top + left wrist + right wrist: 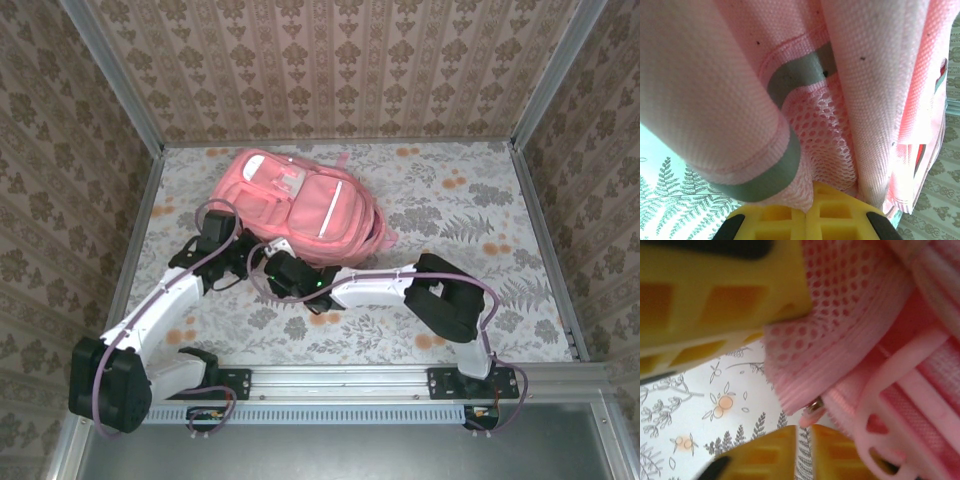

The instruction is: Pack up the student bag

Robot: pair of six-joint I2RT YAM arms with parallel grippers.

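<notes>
While clamping the left end effector tight on fabric of the student bag, flat left of centre on the table, holds the right end effector nearly shut around a mesh hem beside the zipper pull. Looks soft, light, floppy; best gripped at seams.

The pink student bag, with white trim, mesh padding and zippers, lies flat and slantwise on the far left part of the table, its straps trailing toward the table's middle.
</notes>
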